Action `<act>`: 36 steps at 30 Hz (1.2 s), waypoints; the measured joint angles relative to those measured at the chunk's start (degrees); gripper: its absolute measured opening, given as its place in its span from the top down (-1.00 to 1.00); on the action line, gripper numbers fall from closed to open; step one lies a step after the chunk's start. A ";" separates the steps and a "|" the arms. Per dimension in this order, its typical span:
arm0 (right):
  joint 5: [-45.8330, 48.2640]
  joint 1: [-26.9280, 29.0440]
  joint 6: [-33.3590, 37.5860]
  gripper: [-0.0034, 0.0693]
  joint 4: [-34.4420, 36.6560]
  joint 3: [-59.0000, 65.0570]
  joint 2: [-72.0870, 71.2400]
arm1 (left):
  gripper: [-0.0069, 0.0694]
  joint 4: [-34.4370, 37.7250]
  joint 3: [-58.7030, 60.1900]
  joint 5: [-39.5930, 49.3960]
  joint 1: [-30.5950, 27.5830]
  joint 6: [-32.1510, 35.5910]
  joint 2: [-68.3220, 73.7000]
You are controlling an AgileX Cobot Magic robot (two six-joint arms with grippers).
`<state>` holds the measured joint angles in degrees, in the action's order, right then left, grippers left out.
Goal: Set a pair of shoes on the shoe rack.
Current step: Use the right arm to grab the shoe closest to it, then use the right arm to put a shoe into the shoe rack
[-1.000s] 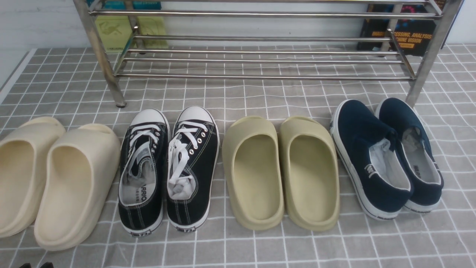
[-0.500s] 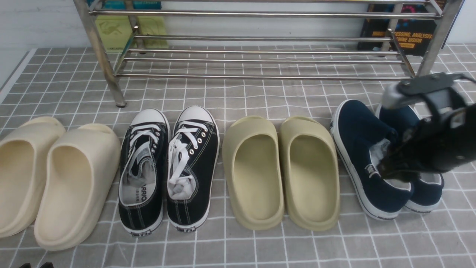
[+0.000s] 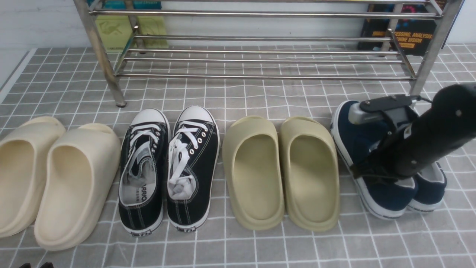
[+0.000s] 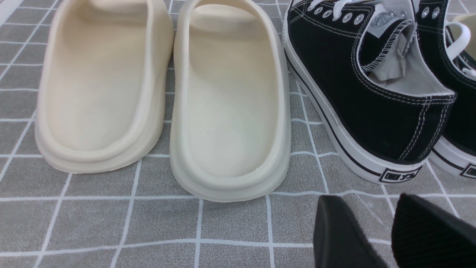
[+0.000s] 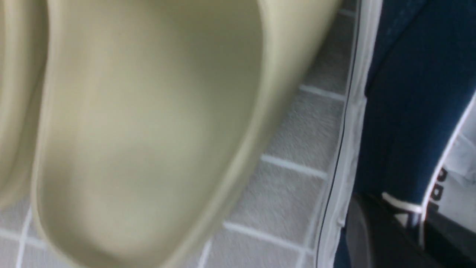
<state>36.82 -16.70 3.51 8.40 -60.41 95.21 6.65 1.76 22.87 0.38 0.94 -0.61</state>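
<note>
Shoes of the navy pair (image 3: 388,195) lie on the desk (image 3: 260,245) beneath the right hand (image 3: 366,173), clamped on one's side wall; shoe rack (image 3: 260,77) beyond it. Left hand (image 4: 368,208) parted, empty.

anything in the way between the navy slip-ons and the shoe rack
Nothing visible: only checked cloth lies between the navy slip-ons and the shoe rack, whose right front leg stands just beyond them.
</note>
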 joint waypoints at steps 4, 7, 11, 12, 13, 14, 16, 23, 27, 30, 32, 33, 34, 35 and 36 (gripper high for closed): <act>7.06 -0.15 0.00 0.77 -0.12 -4.71 -2.61 | 0.19 0.00 0.00 0.00 0.00 0.00 0.00; 12.15 -1.43 0.00 0.77 -0.36 -12.32 -4.13 | 0.19 0.00 0.00 0.00 0.00 0.00 0.00; 12.24 -1.99 0.00 0.77 -0.80 -15.93 -3.44 | 0.19 0.00 0.00 0.00 0.00 0.00 0.00; 11.73 -2.14 0.05 0.77 -1.31 -17.45 -2.43 | 0.19 0.00 0.00 0.00 0.00 0.00 0.00; 10.93 -2.14 0.06 0.77 -1.87 -18.21 -1.63 | 0.19 0.00 0.00 0.00 0.00 0.00 0.00; 9.75 -2.14 0.06 0.77 -2.64 -19.32 -0.23 | 0.19 0.00 0.00 0.00 0.00 0.00 0.00; 7.50 -2.14 0.06 0.77 -4.12 -20.98 2.16 | 0.19 0.00 0.00 0.00 0.00 0.00 0.00; 1.36 -2.14 0.00 0.77 -7.20 -36.08 16.96 | 0.19 0.00 0.00 0.00 0.00 0.00 0.00; 2.81 -2.14 -0.36 0.77 -7.51 -47.08 25.27 | 0.19 0.00 0.00 0.00 0.00 0.00 0.00; 4.08 -2.14 -1.76 0.75 -8.40 -51.94 29.04 | 0.19 0.00 0.00 0.00 0.00 0.00 0.00; 6.37 -2.47 -3.85 0.67 -9.24 -57.07 32.32 | 0.19 0.00 0.00 0.00 0.00 0.00 0.00; 6.45 -2.61 -4.75 0.62 -10.07 -58.62 33.07 | 0.19 0.00 0.00 0.00 0.00 0.00 0.00; 6.32 -2.73 -5.60 0.49 -11.04 -60.11 33.59 | 0.19 0.00 0.00 0.00 0.00 0.00 0.00; 6.18 -2.71 -6.30 0.38 -11.86 -61.01 33.82 | 0.19 0.00 0.00 0.00 0.00 0.00 0.00; 6.29 -2.71 -6.60 0.28 -12.58 -61.50 33.82 | 0.19 0.00 0.00 0.00 0.00 0.00 0.00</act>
<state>43.11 -19.41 -3.09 -4.18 -121.91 129.03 6.65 1.76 22.87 0.38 0.94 -0.61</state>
